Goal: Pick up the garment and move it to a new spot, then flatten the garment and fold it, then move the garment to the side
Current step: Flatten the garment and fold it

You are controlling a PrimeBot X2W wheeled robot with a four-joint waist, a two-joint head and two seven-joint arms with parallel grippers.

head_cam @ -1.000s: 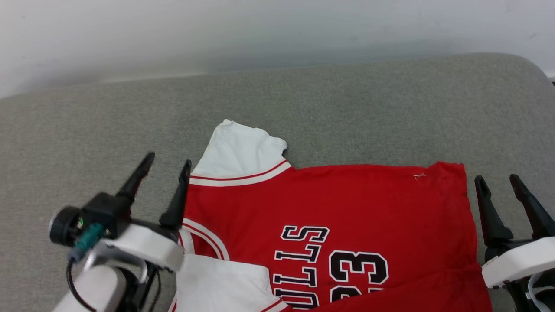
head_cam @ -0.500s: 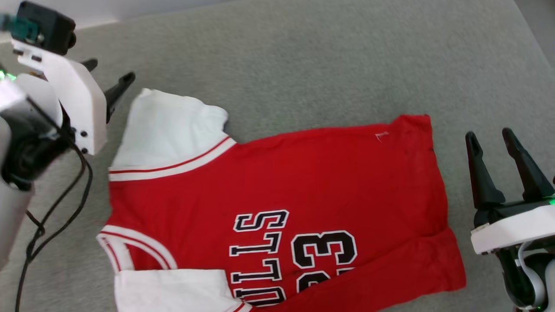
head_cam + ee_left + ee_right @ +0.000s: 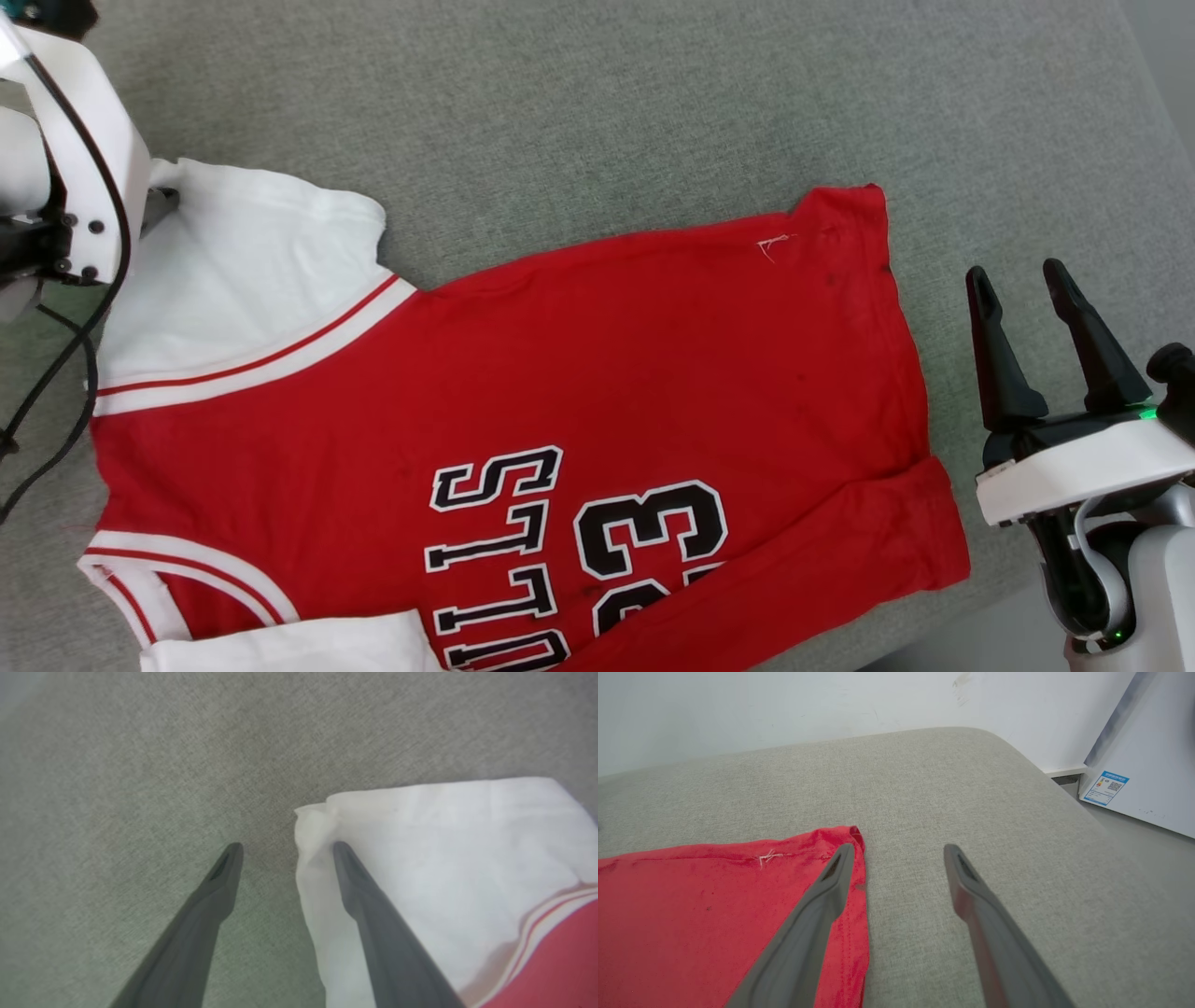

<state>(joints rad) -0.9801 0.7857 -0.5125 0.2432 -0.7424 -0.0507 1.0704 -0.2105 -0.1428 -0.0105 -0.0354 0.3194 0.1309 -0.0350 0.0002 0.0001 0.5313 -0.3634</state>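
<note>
The garment (image 3: 597, 373), a red jersey with white sleeves and dark white-outlined print, lies on the grey cushion (image 3: 597, 121) with its near side folded over. Its far white sleeve (image 3: 243, 271) points to the upper left and its hem to the right. In the left wrist view my left gripper (image 3: 286, 845) is open at that sleeve's corner (image 3: 420, 858), one finger over the white cloth and one over the cushion. My right gripper (image 3: 1016, 271) stands open just right of the hem. In the right wrist view the right gripper (image 3: 900, 847) straddles the red hem corner (image 3: 817, 849), holding nothing.
My left arm's white wrist bracket (image 3: 84, 159) and its black cable (image 3: 56, 401) hang over the cushion's left part. The cushion's rounded right edge (image 3: 1045, 779) drops off toward a white wall and a white labelled panel (image 3: 1148, 774). Bare cushion lies beyond the garment.
The head camera has tilted down, so the whole picture shifted. My left arm went from the near left up to the far white sleeve. The right gripper stays open beside the hem.
</note>
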